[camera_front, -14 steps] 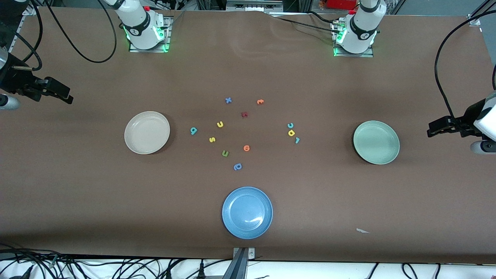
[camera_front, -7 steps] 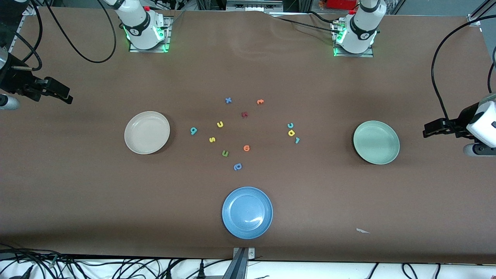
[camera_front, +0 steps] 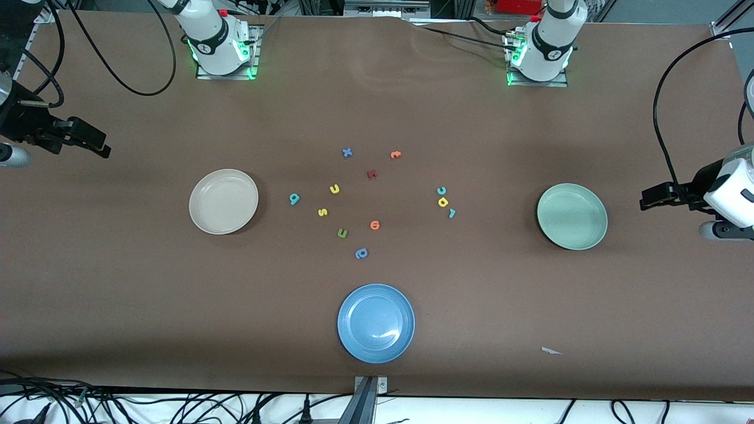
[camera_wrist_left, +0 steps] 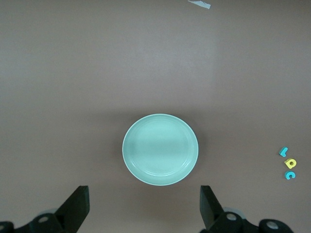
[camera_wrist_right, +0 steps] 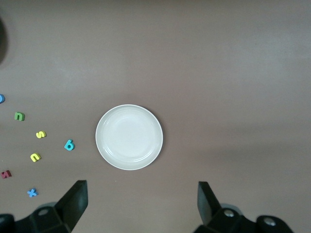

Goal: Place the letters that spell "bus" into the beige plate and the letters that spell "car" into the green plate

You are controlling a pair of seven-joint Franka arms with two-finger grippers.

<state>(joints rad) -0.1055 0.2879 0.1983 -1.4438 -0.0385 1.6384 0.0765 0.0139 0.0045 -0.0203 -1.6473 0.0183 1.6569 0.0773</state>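
Beige plate [camera_front: 223,201] and green plate [camera_front: 572,216] sit empty at opposite ends of the tabletop [camera_front: 177,306]. Teal b [camera_front: 294,199], yellow u [camera_front: 334,189], yellow s [camera_front: 322,212] lie near the beige plate; teal c [camera_front: 441,190], yellow a [camera_front: 443,202], teal r [camera_front: 452,213] cluster toward the green. Left gripper [camera_wrist_left: 144,206], jaws apart and empty, has edged toward the green plate; right gripper [camera_wrist_right: 142,203], jaws apart, waits unchanged.

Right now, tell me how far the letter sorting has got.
Nothing is done: the beige plate and green plate hold no letters. Nothing is in hand; the left gripper and right gripper have open jaws. The b, u, s, c, a and r lie on the table.
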